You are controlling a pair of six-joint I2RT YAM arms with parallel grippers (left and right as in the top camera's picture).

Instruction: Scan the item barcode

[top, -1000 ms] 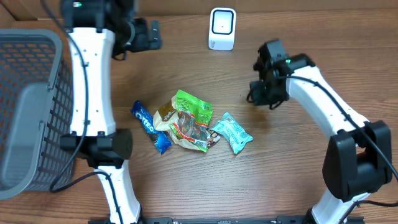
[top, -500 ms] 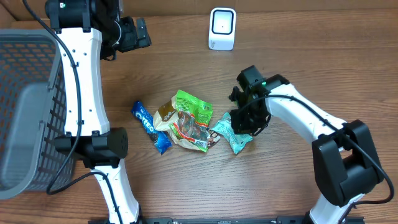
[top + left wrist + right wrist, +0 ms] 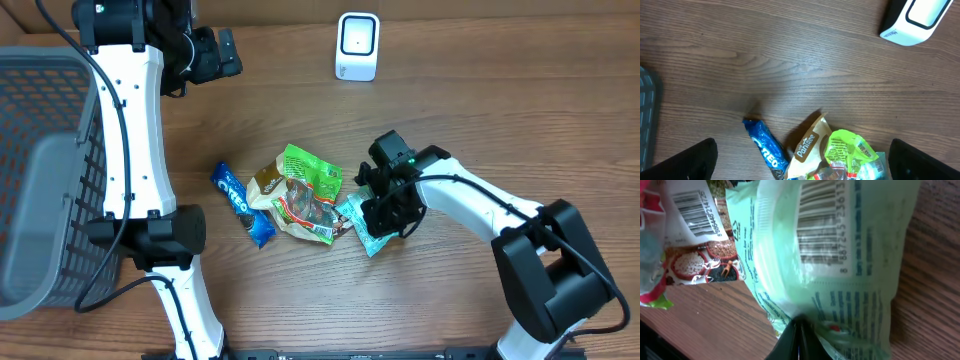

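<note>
A pale teal snack packet (image 3: 370, 241) lies at the right of a small pile, barcode side up, and it fills the right wrist view (image 3: 840, 255). My right gripper (image 3: 377, 224) is shut, its closed tips (image 3: 800, 326) touching the packet's near edge with nothing seen between them. The white barcode scanner (image 3: 357, 46) stands at the back of the table, also in the left wrist view (image 3: 917, 20). My left gripper (image 3: 236, 52) hangs open high at the back left, and it (image 3: 802, 164) looks down on the pile.
The pile also holds a blue Oreo pack (image 3: 235, 200), a brown packet (image 3: 265, 183), a green packet (image 3: 310, 168) and a red-and-white packet (image 3: 690, 240) showing its own barcode. A grey mesh basket (image 3: 40, 170) stands at the left edge.
My right arm has swung left and toward the front, from bare table down onto the teal packet, which has shifted slightly. The left arm shifted a little left early on, then held still.
</note>
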